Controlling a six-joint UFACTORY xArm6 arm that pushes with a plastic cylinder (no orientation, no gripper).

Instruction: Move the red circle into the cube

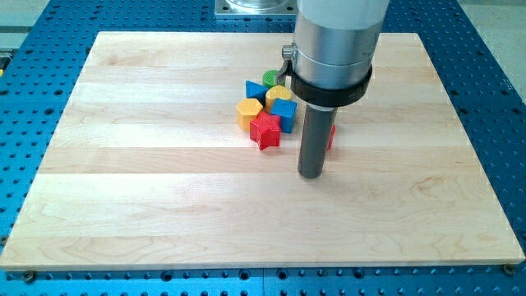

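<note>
My tip rests on the wooden board just right of centre. A red block peeks out from behind the rod's right side; only a sliver shows, so its shape cannot be made out. To the tip's upper left is a tight cluster: a red star, a yellow hexagon, a blue triangle, a yellow heart-like block, a blue cube-like block and a green block. The tip is about a block's width right of and below the red star.
The arm's wide grey housing with a black collar hangs over the board's top middle and hides what is behind it. The board lies on a blue perforated table.
</note>
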